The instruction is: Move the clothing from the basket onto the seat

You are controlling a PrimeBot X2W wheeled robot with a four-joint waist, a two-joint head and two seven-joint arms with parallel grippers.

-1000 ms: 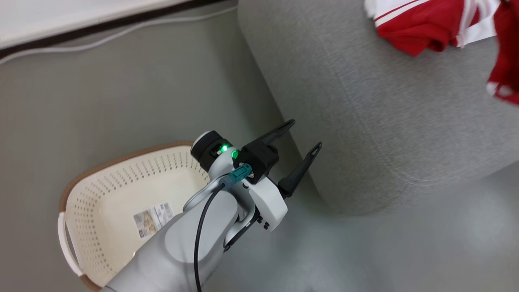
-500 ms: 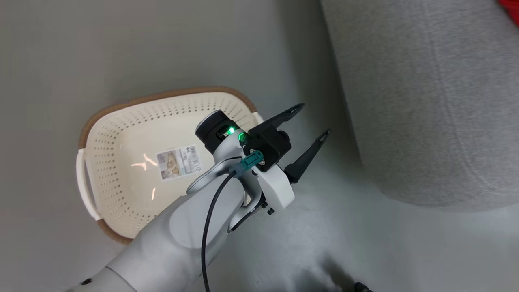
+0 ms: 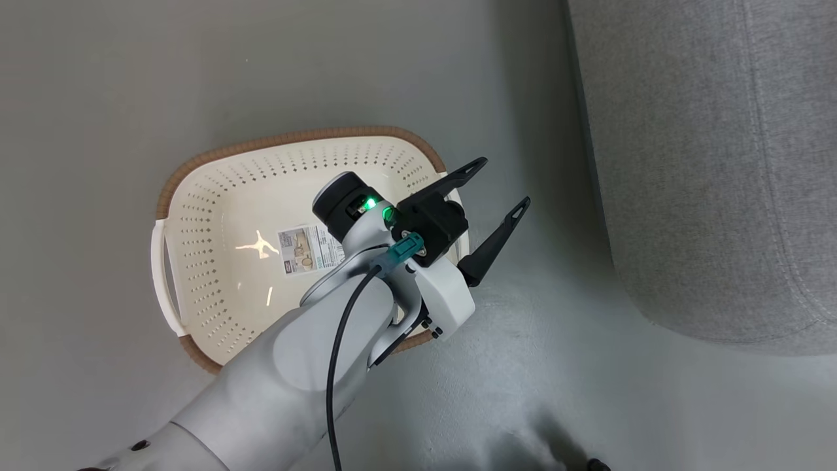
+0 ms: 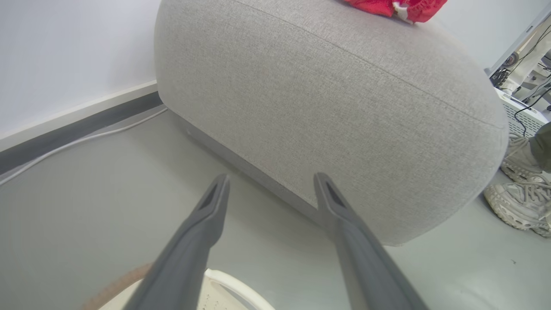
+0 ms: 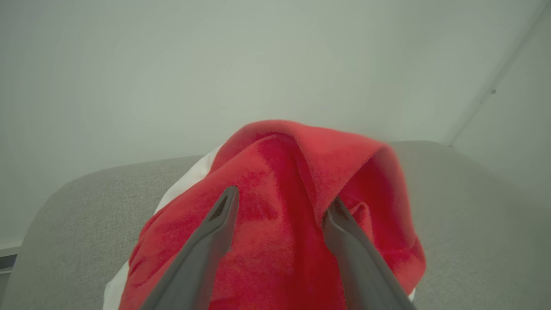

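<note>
Swung back from the grey sofa [image 3: 706, 163], the left gripper [image 3: 502, 183] hangs with fingers spread above the laundry basket's [image 3: 294, 136] rim, with the sofa's rounded side just beyond its tips. The right gripper [image 5: 283, 196], fingers also apart, points into red clothing [image 5: 301, 155] heaped on the sofa.

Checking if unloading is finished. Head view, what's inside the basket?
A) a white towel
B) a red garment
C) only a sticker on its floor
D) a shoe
C: the basket shows bare perforated plastic and a sticker wherever the left arm does not cover it. In the left wrist view, the red clothing lies on the seat.
</note>
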